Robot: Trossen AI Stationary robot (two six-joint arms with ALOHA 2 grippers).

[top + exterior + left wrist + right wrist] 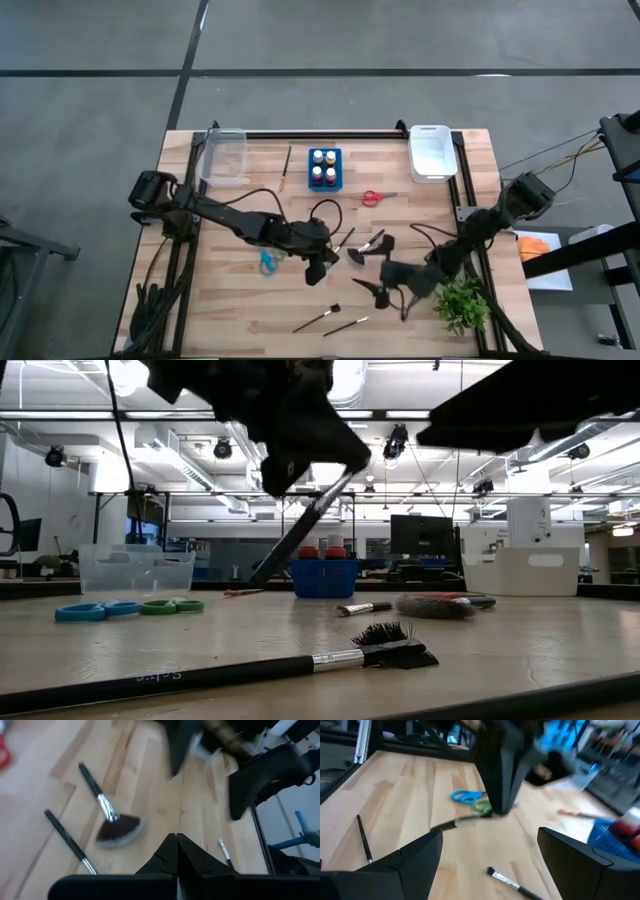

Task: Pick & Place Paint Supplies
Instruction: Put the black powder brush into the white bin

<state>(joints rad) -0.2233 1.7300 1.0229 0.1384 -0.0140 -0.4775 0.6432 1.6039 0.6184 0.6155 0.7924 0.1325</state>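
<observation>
No words, labels or brand names can be read anywhere. The near brush (200, 678) in the low view carries small pale print on its dark handle, but the characters are too small and faint to make out.

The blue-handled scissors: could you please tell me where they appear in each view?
High view: blue-handled scissors left of centre.
Low view: far left.
Left wrist view: not in it.
Right wrist view: near the middle.
Shared landmark: blue bottle holder.
</observation>
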